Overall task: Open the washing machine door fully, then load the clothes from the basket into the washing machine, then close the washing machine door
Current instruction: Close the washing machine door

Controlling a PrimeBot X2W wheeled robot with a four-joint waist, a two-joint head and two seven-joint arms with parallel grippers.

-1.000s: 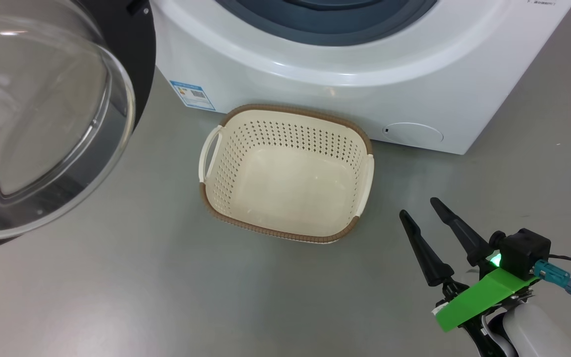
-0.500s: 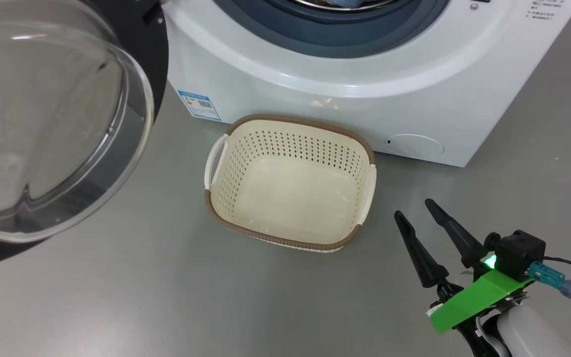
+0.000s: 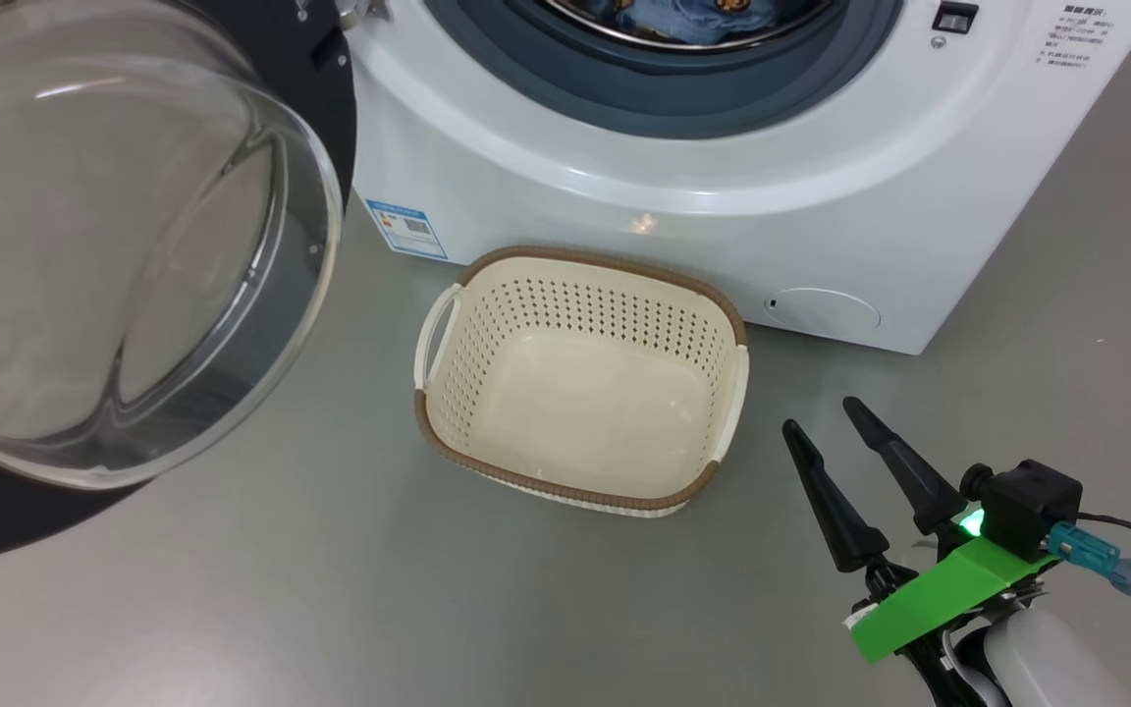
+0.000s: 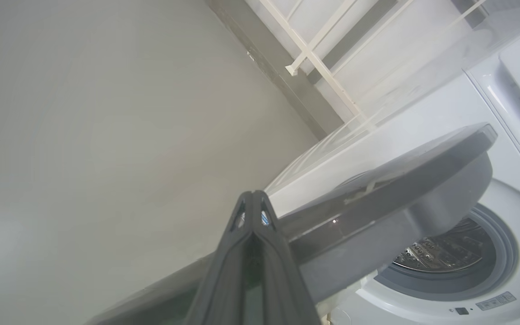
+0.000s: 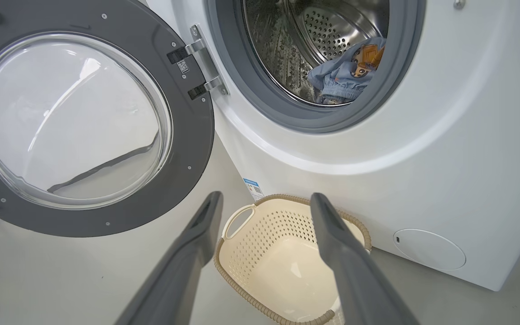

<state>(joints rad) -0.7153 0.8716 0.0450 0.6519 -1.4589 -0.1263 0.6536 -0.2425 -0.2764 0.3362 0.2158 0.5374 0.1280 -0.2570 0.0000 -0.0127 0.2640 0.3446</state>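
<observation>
The washing machine door [image 3: 134,245] stands swung open at the left, its glass bowl bulging toward me. Light-blue clothes [image 5: 345,74] with orange print lie in the steel drum of the washing machine [image 3: 723,196]. The cream basket [image 3: 565,486] sits empty on the floor against the machine's front. My right gripper [image 3: 821,414] hovers open to the right of the basket, nothing between its fingers; in the right wrist view the gripper [image 5: 266,195] points at the basket [image 5: 251,253]. My left gripper [image 4: 252,198] is shut and empty, its tips at the door's [image 4: 400,180] edge; contact unclear.
Grey floor [image 3: 281,589] spreads in front of the machine and around the basket. A small round white flap [image 3: 826,309] sits low on the machine's front. A blue label sticker [image 3: 406,228] is at the lower left corner.
The head camera has tilted up, so the whole picture slid down and the drum with clothes came into sight. The right gripper stays open in the same spot.
</observation>
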